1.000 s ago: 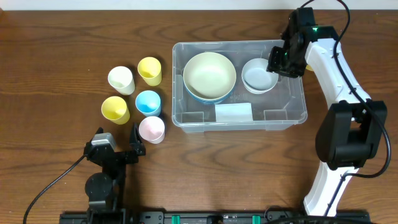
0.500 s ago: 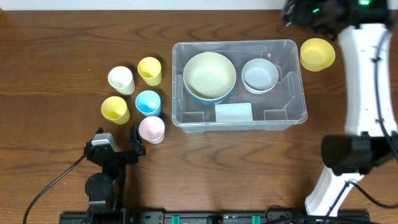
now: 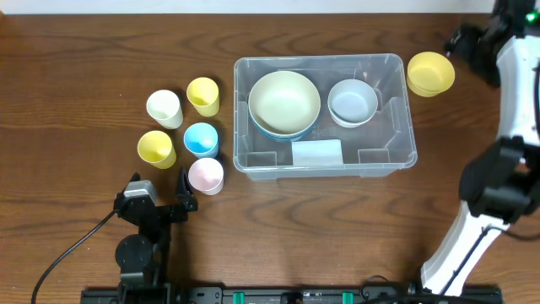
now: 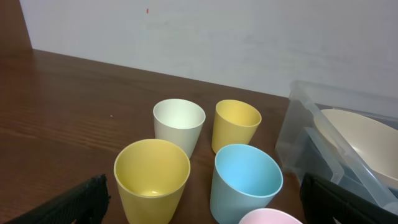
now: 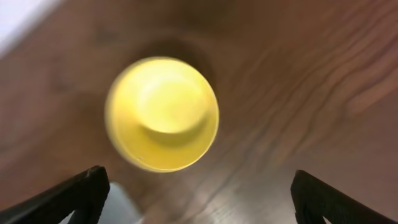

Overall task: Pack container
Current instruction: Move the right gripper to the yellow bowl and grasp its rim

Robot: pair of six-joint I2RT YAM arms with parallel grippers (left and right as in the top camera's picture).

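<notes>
Container (image 3: 390,139) sits mid-table w/ cream bowl (image 3: 284,101) + white bowl (image 3: 352,101) inside (yellow bowl (image 3: 430,73) just outside its far-right corner), R gripper (image 5: 199,186) spread wide near that bowl, holding nothing, L gripper (image 4: 202,193) also released by cups (image 4: 152,180).

The container (image 3: 390,135) was a clear plastic rectangular bin with rounded corners. It stood upright and open-topped near the middle of the table (image 3: 84,51), long side running left to right, with a white label (image 3: 316,153) on its base.
</notes>
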